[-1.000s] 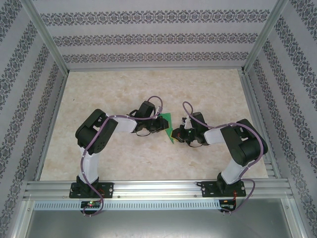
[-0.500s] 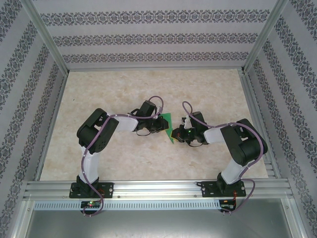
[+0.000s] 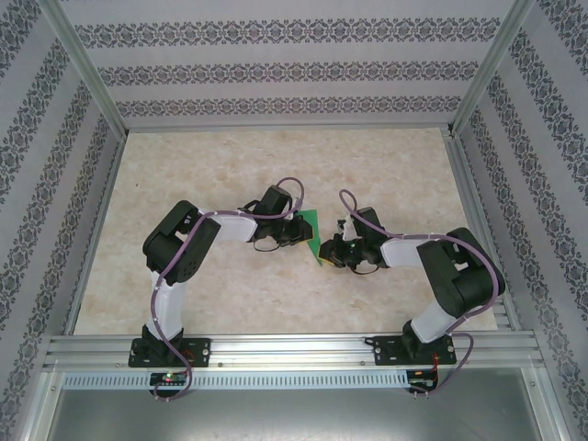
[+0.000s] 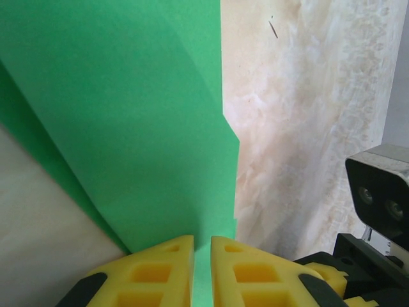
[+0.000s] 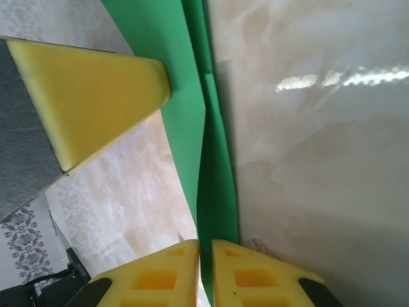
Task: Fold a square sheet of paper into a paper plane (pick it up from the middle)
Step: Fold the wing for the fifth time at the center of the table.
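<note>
Top view: left gripper [image 3: 303, 230] and right gripper [image 3: 329, 250] meet over the middle of the table [image 3: 230, 165], the green square sheet of paper [image 3: 314, 228] between them. Left wrist: jaws slightly open over the sheet. Right wrist: jaws slightly open at its creased edge.
</note>
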`<state>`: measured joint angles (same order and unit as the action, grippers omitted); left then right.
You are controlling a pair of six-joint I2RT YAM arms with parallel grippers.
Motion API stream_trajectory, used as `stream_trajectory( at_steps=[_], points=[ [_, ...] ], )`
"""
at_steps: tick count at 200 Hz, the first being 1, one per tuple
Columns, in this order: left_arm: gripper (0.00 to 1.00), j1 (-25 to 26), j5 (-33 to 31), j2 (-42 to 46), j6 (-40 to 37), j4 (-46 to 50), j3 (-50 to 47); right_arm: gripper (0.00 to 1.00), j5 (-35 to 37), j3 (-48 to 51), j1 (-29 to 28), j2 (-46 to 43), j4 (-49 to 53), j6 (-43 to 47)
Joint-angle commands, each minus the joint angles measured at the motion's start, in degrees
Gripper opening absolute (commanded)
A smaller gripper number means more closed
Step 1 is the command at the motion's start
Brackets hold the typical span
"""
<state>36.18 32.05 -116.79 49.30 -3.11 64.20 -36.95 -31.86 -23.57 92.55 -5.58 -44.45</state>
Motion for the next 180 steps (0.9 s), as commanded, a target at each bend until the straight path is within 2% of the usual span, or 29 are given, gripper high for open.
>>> stream_trajectory(
  at_steps=[1, 27, 52, 79, 114, 141, 180],
  points=[
    [0.16, 0.55, -4.3, -3.1, -1.22, 5.66, -0.41, 0.12, 0.74, 0.83, -0.92, -0.08, 2.42, 1.95],
    [0.16, 0.57, -4.31, -3.09, -1.13, 5.75, -0.48, 0.07, 0.84, 0.61, -1.36, 2.46, 2.08, 2.03],
    [0.16, 0.55, -4.45, -3.08, -1.05, 5.76, -0.61, 0.09, 0.56, 0.3, -1.45, 3.33, 1.99, 1.95],
    [0.16, 0.57, -4.65, -3.08, -0.9, 6.04, -0.57, 0.17, 2.35, -0.51, -1.44, -2.1, 5.45, 2.92],
    [0.16, 0.57, -4.66, -3.33, -1.13, 6.58, -0.18, 0.21, 8.46, -3.21, -1.13, -9.49, 14.63, 6.6],
    [0.16, 0.56, -4.63, -3.62, -1.07, 6.52, -0.04, 0.19, 6.6, -5.26, -2.14, -9.8, 13.57, 6.96],
    [0.16, 0.58, -4.63, -3.65, -0.91, 7.15, 0.37, 0.13, 6.08, -10.15, -5.77, -3.97, 13.44, 7.4]
  ],
)
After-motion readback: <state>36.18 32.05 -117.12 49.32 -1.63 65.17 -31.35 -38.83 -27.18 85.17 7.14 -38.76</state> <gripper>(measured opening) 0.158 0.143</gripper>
